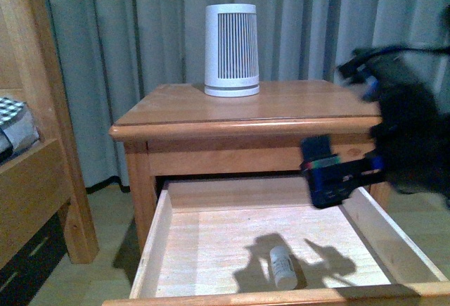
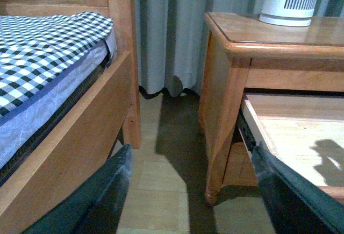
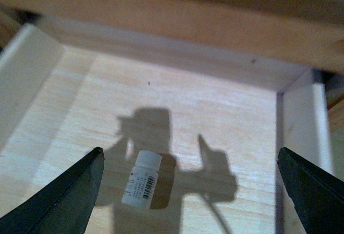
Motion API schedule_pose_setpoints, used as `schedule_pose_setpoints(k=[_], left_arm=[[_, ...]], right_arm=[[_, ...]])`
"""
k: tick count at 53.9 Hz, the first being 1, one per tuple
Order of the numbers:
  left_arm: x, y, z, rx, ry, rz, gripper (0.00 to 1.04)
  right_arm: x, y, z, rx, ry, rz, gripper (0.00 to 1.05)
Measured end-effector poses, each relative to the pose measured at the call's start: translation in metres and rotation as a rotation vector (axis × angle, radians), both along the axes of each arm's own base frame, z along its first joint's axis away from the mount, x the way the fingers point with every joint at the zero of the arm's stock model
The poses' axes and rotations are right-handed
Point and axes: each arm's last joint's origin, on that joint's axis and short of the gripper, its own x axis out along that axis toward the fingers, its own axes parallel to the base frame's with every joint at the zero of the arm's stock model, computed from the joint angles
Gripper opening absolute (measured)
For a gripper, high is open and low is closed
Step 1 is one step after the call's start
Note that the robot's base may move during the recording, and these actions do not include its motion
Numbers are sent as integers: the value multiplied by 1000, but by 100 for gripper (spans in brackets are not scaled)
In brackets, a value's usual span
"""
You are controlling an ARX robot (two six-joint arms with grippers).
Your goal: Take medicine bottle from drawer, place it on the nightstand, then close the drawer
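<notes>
While the medicine bottle [image 3: 142, 186] lies in the open drawer [image 1: 158, 228], the right gripper [image 3: 188, 153] hovers above it — jaws spread.
Left gripper [image 2: 192, 153] is spread too; the front view blurs the right one.

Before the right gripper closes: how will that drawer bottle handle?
The medicine bottle lies on its side on the drawer floor, so a nudge probably rolls it. Small, plastic-looking: likely light, rigid. Its smooth wall may slip in the right gripper.

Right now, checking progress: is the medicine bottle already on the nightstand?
No, the medicine bottle lies on its side inside the open drawer, below the nightstand top.
</notes>
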Motion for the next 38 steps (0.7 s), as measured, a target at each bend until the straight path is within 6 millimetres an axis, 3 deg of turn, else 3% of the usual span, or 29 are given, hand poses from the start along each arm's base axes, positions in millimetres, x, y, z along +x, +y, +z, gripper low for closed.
schedule_pose_setpoints(k=[7, 14, 26, 38], left_arm=[[0, 0, 0, 1, 0, 0, 99], [0, 0, 0, 2, 0, 0, 98], [0, 0, 0, 2, 0, 0, 98], [0, 0, 0, 2, 0, 0, 98]], right_arm=[[27, 26, -53, -48, 154, -25, 98], [43, 43, -89, -65, 238, -59, 98], [58, 59, -103, -56, 262, -80, 97], [61, 64, -105, -28, 295, -106, 67]])
